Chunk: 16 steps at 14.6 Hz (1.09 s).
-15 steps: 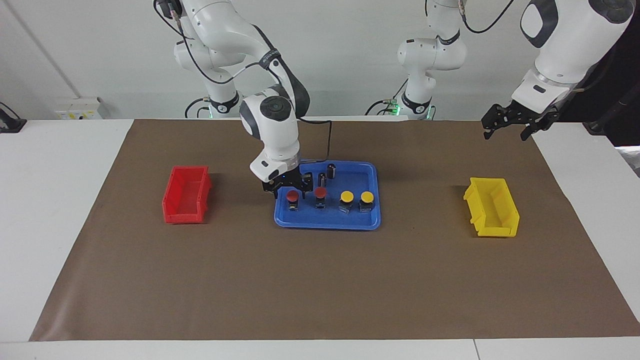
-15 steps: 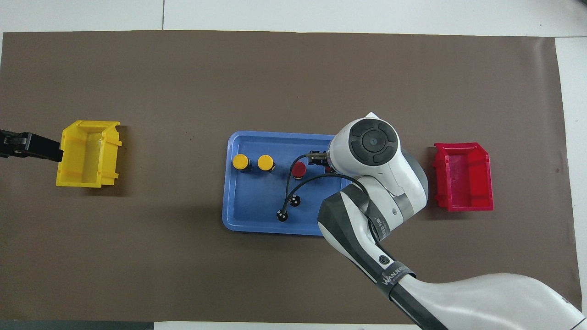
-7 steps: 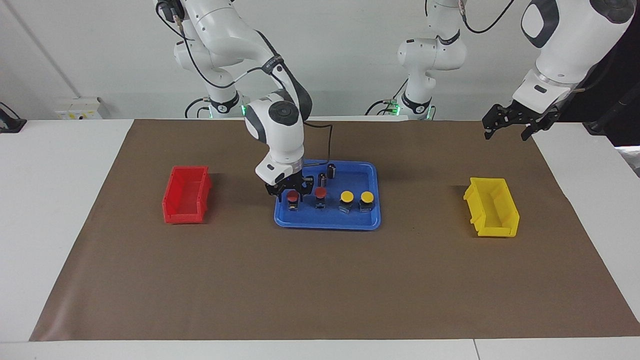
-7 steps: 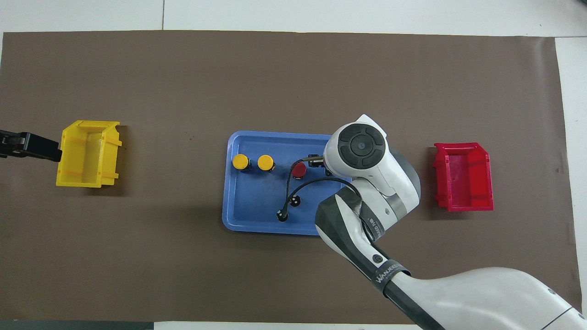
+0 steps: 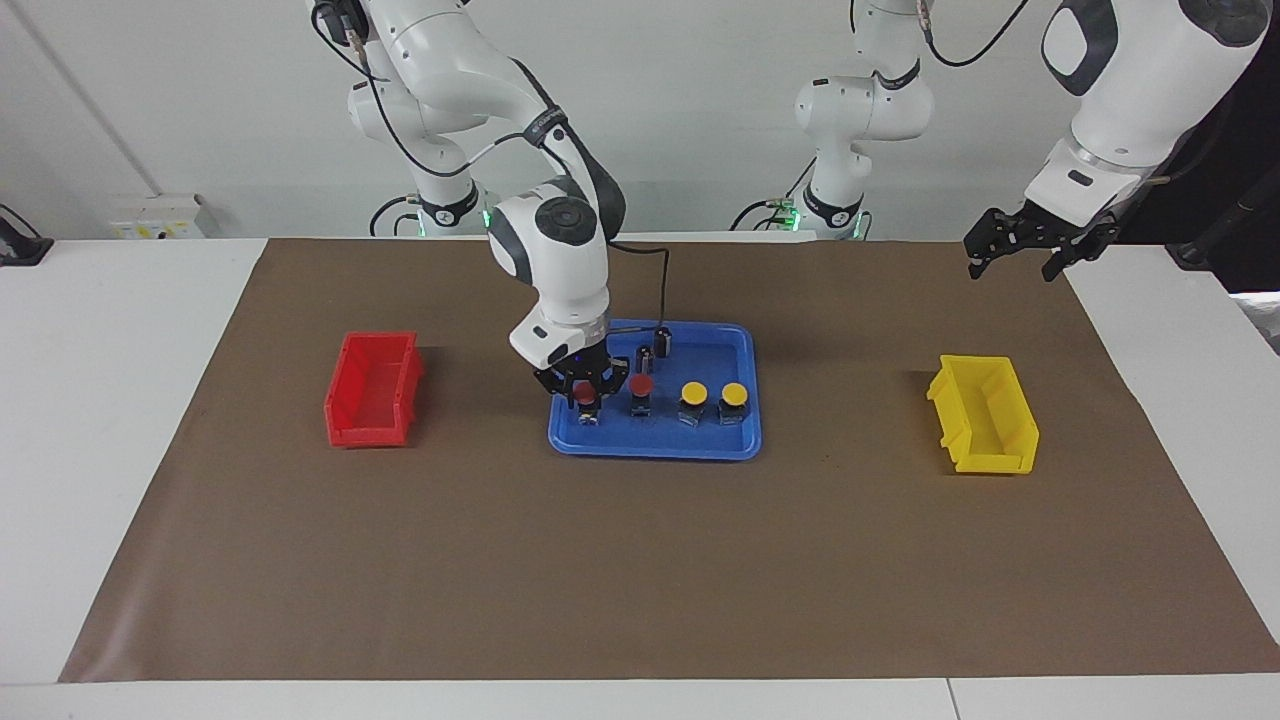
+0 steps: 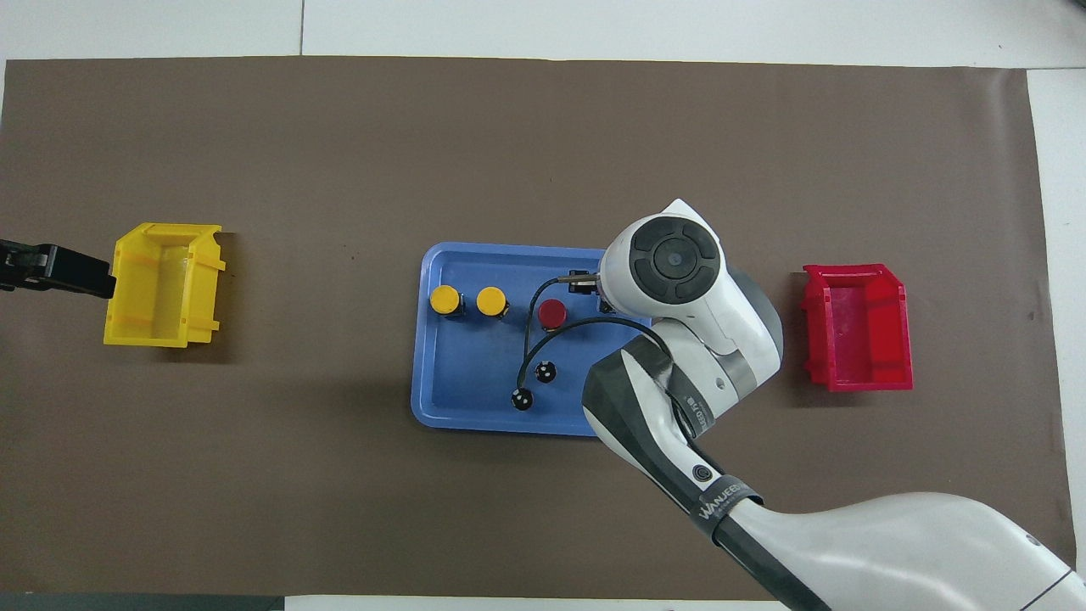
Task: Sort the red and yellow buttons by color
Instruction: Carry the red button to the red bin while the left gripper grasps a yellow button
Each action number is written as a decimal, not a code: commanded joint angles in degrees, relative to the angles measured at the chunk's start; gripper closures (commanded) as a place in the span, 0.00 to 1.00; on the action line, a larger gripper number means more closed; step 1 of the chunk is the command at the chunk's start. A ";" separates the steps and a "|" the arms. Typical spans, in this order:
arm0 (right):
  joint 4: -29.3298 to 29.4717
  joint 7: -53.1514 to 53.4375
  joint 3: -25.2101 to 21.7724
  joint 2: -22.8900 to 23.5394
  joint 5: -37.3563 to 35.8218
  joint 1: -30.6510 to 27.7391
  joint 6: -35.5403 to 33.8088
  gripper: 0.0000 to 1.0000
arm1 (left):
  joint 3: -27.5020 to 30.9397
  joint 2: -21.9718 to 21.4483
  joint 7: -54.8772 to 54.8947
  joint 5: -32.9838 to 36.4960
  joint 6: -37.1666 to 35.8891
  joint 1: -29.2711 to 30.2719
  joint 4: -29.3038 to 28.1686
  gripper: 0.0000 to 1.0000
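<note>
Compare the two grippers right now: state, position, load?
The right gripper is down in the blue tray, shut on a red button; the left gripper is open and holds nothing. The right is over the tray; the left waits raised near the yellow bin's end of the table. Both are black two-finger grippers.

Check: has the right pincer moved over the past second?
Yes. The right pincer sank slightly toward the blue tray and shut on the red button at the right arm's end.

— Where is the right gripper (image 5: 587, 392)?
— Low, wrist pointing straight down, fingers closed on a red button.
— And the left gripper (image 5: 1018, 250)?
— Raised at its own end, fingers spread, waiting.
</note>
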 commanded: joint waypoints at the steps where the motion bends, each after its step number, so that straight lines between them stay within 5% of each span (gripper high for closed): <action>1: 6.04 -2.49 0.64 -1.10 -0.79 -2.86 -7.77 0.86 | -1.78 -2.07 -10.85 -1.01 9.08 -4.39 -7.94 0.00; 4: 4.12 -14.34 0.72 -9.52 0.08 -9.53 -16.46 0.86 | -1.87 -0.67 -26.15 -1.19 19.80 -14.24 -14.27 0.01; 6: 1.50 -24.61 0.72 -14.79 3.23 -14.80 -20.97 0.86 | -1.87 3.97 -34.32 -1.46 25.87 -20.56 -15.61 0.04; 10: -10.10 -43.79 0.46 -23.51 7.81 -26.93 -17.57 0.86 | -1.96 11.02 -41.05 -1.63 33.54 -26.04 -16.31 0.29; 16: -22.24 -52.26 0.11 -26.69 12.39 -33.72 -5.45 0.86 | -1.96 13.22 -41.14 -2.78 39.87 -27.89 -19.56 0.36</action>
